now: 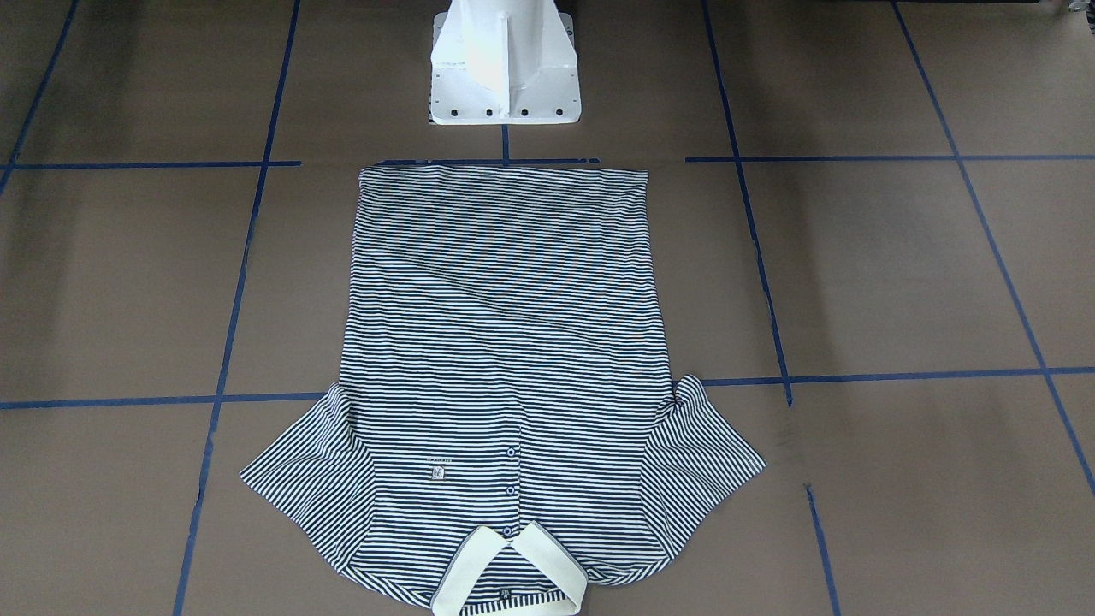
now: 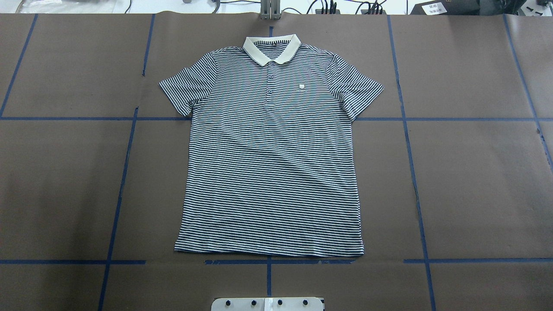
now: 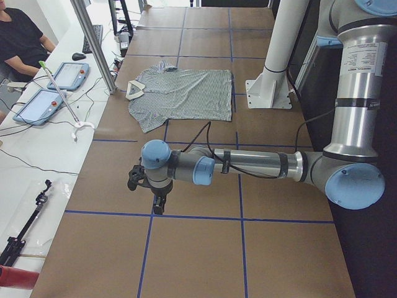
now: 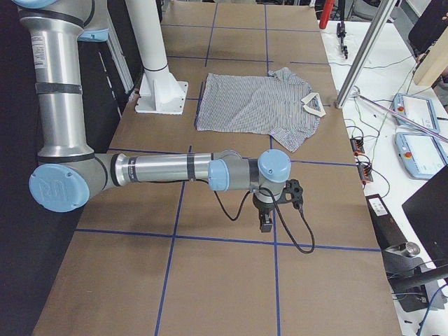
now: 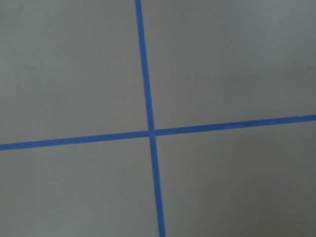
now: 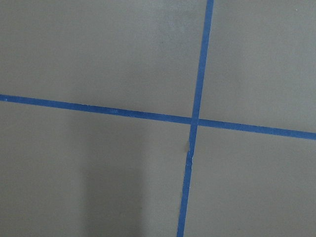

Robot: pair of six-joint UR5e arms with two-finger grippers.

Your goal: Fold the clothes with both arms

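Overhead view: behind the robot, looking forward and down; shirt (image 2: 272, 151) mid-frame, collar (image 2: 272, 48) far. Front-facing view: across the bench (image 1: 898, 274), steeply down, pedestal (image 1: 505, 60) at top. Both share the shirt. Side views: one at each bench end, looking along it. Wrist views: close, facing down on tape crossings (image 5: 151, 132).

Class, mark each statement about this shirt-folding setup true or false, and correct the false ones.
1. The polo shirt lies flat and unfolded, buttons up. True.
2. Its collar lies nearest the robot's base. False: the hem does; the collar is at the far end.
3. Both sleeves are spread out sideways. True.
4. The left arm is holding a sleeve. False: it hangs over bare table, apart from the shirt.
5. The left wrist view shows only crossing blue tape lines on the table. True.
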